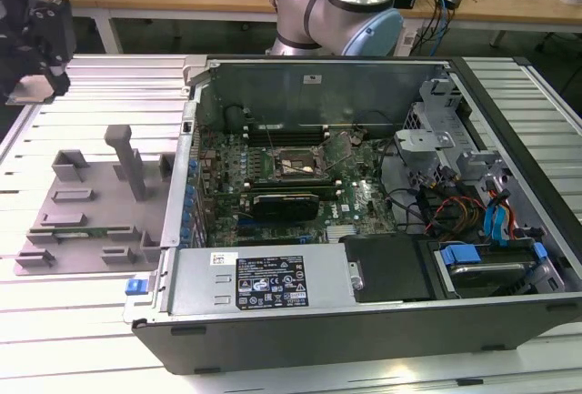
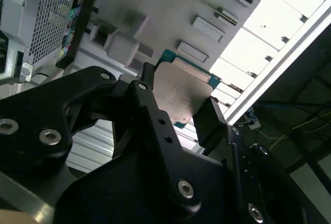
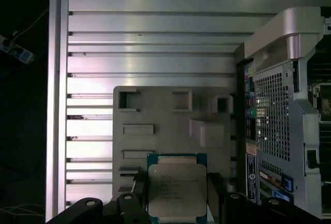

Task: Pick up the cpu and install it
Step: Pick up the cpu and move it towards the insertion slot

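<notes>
Silvery metal marks the top plate of the cpu (image 3: 177, 187), which sits clamped between the two black fingers (image 2: 207, 123) of the gripper (image 2: 181, 97). The jaws are closed only as far as the chip's width, one finger pressing on each of two opposite edges, and its blue-green rim shows past them. In both wrist views the chip hangs clear in the air over one edge of the grey plastic tray (image 3: 170, 113), not touching it. The tray's shallow pockets and raised blocks lie beneath and beyond the chip. The tray rests on the slatted aluminium table (image 1: 82, 321). Just beside the tray stands the open computer case (image 1: 364, 321), its perforated wall facing the tray. Inside the case, well apart from the tray, the silvery socket frame (image 1: 296, 166) lies on the green motherboard (image 1: 359, 198).
</notes>
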`<state>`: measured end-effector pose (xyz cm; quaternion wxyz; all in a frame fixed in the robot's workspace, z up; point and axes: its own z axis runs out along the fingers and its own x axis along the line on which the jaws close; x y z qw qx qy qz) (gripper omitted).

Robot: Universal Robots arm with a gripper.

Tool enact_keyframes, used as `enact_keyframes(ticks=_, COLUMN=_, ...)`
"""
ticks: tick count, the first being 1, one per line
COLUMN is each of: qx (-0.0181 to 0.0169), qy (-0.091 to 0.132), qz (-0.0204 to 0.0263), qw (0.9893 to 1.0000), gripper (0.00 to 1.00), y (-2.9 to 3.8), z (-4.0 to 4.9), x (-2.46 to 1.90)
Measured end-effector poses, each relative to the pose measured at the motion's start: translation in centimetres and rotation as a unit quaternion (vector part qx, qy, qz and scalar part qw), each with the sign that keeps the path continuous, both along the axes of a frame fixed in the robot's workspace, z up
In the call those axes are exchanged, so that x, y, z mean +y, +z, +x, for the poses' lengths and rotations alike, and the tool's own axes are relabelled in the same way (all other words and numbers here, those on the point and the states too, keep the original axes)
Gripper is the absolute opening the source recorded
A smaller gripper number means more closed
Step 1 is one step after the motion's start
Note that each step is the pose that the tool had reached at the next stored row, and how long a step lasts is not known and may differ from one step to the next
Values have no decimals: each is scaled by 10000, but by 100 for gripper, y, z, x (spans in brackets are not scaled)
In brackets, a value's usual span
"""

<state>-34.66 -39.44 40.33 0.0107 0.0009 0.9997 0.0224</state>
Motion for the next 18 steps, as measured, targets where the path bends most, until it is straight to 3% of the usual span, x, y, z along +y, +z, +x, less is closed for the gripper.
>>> enact_keyframes(ticks=2, qx=-1, qy=0, qz=0, qw=10000, gripper=55, y=-1, z=57, x=0)
enact_keyframes(ticks=4, qx=0, qy=0, qz=0, qw=10000, gripper=55, y=0, z=193, x=0)
enact_keyframes(ticks=10, qx=1, qy=0, qz=0, qw=10000, gripper=55, y=0, z=399, x=0)
enact_keyframes(ticks=18, qx=0, qy=1, qz=0, qw=10000, gripper=55, y=-1, z=891, x=0)
